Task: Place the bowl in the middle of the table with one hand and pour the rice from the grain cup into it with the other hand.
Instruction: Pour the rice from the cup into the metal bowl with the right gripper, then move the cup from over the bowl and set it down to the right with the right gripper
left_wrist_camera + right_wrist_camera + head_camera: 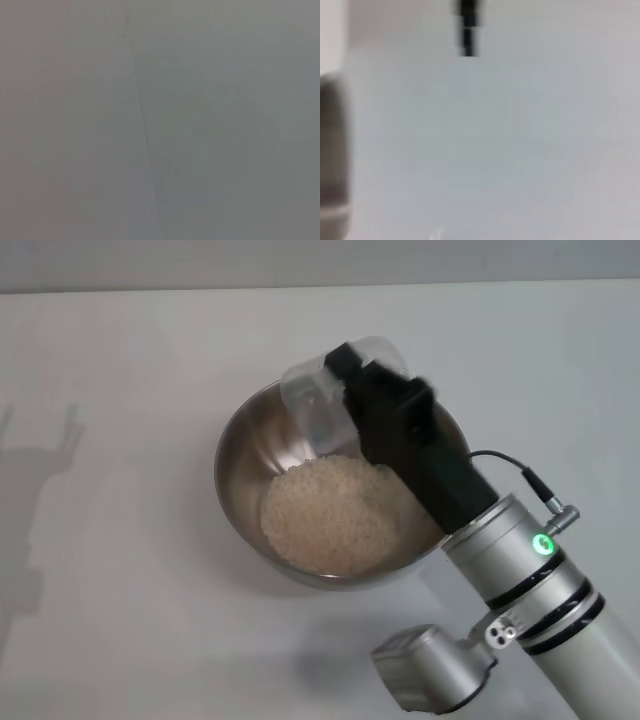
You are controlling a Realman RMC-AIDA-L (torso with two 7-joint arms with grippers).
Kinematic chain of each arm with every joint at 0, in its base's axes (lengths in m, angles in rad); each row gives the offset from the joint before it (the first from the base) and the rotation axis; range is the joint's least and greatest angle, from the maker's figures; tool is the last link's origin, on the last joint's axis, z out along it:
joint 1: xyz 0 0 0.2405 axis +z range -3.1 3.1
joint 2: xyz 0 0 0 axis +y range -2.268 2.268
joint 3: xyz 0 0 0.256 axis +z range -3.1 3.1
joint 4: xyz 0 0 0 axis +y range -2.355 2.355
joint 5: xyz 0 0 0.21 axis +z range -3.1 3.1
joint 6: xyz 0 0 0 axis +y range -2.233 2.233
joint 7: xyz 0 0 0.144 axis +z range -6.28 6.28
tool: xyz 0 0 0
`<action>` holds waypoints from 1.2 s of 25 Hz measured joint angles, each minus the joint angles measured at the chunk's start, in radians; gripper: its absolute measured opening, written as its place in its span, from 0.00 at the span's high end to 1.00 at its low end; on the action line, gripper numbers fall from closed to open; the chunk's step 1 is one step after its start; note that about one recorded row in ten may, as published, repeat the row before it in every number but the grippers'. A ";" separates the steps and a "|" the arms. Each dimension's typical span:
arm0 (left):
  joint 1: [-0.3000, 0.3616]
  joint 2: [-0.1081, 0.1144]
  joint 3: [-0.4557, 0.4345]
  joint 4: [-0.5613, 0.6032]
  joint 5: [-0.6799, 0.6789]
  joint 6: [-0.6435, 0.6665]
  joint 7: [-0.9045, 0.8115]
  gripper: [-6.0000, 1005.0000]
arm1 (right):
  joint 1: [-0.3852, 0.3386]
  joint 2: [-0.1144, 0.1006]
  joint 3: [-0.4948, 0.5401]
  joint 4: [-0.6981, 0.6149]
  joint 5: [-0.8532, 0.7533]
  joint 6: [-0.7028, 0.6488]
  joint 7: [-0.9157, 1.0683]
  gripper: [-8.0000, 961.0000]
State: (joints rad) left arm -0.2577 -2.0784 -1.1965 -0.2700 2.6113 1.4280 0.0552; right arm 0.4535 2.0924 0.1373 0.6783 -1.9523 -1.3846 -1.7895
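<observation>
The steel bowl stands on the white table near its middle. A pale heap of rice lies inside it. My right gripper is shut on the clear grain cup and holds it tipped over the bowl's far side, mouth down toward the rice. The cup looks see-through, with no grains showing in it. The left gripper is out of view; the left wrist view shows only a plain grey surface. The right wrist view is blurred and shows dark fingertips at the top edge.
My right arm crosses the lower right of the head view, over the bowl's right rim. A faint arm shadow lies on the table at the far left. The table's far edge runs along the top.
</observation>
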 joint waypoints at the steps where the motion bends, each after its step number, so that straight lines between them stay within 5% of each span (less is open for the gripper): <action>1: 0.000 0.000 0.000 0.000 0.000 0.000 0.000 0.19 | 0.000 0.000 0.000 0.000 0.000 0.000 0.000 0.99; 16: -0.002 0.000 0.000 0.000 0.000 0.000 0.000 0.19 | -0.094 -0.008 0.197 0.014 0.004 -0.092 0.805 0.99; 22: 0.000 0.000 0.002 0.000 0.000 0.000 0.000 0.19 | -0.124 -0.010 0.347 -0.102 0.004 -0.044 1.247 0.99; 30: 0.000 0.000 0.002 0.000 0.000 0.000 0.000 0.19 | -0.086 -0.009 0.410 -0.318 0.004 0.036 1.643 0.99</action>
State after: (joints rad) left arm -0.2575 -2.0785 -1.1943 -0.2695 2.6109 1.4281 0.0553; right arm 0.3676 2.0832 0.5469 0.3607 -1.9480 -1.3490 -0.1464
